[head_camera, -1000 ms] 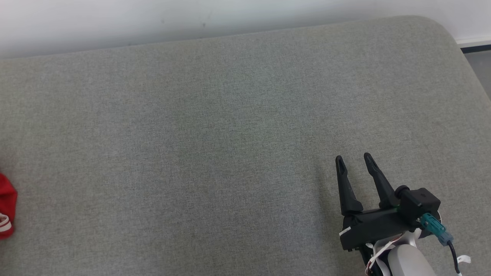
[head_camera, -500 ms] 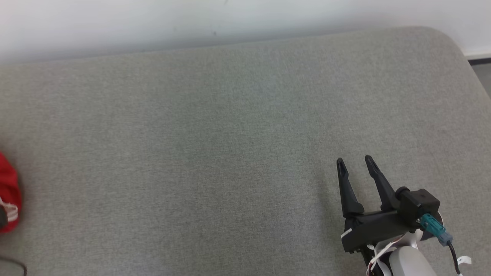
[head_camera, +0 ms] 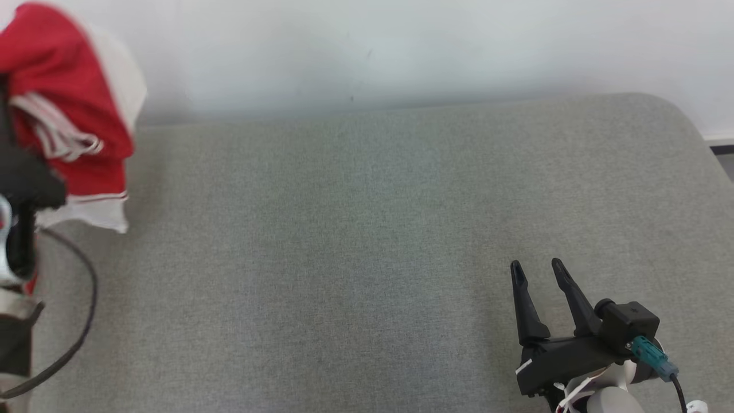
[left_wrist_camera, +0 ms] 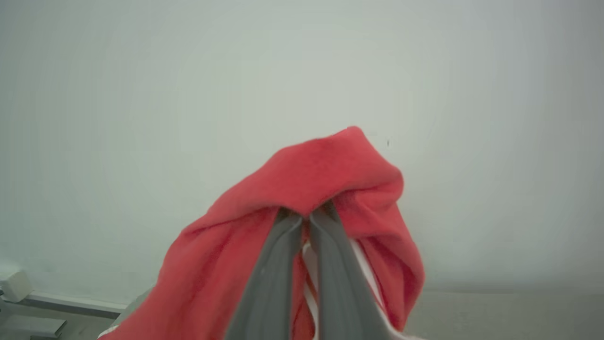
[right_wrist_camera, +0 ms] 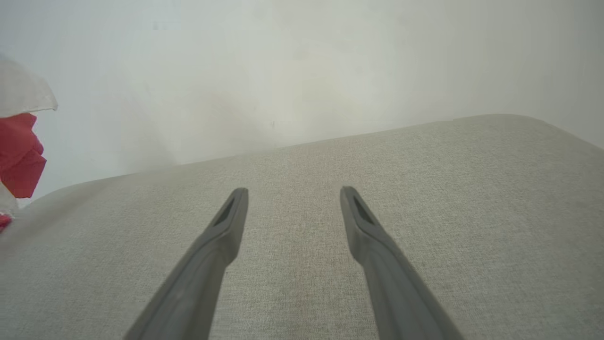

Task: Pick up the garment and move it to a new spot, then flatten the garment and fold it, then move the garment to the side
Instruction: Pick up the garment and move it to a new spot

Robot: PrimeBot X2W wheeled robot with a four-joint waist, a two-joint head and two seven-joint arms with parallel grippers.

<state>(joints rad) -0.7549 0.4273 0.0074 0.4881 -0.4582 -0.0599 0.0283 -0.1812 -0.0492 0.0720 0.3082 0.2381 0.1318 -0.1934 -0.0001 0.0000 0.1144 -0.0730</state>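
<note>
The garment [head_camera: 63,109] is red cloth with white trim and stripes, hanging bunched in the air at the far left of the head view, above the grey cushioned surface [head_camera: 367,229]. In the left wrist view my left gripper [left_wrist_camera: 306,215] is shut on the garment [left_wrist_camera: 330,174], whose red folds drape over both fingertips. A corner of the garment [right_wrist_camera: 19,151] shows at the left edge of the right wrist view. My right gripper [head_camera: 537,267] stands open at the lower right, just above the surface, with nothing between its fingers [right_wrist_camera: 226,222].
A pale wall [head_camera: 401,46] runs behind the surface's far edge. The surface rounds off at its far right corner [head_camera: 676,115]. A black cable [head_camera: 80,321] loops from my left arm at the lower left.
The garment has risen from the surface at the left edge to hang high at the upper left, with my left gripper shut on it. The head camera has tilted up. My right gripper stays open.
</note>
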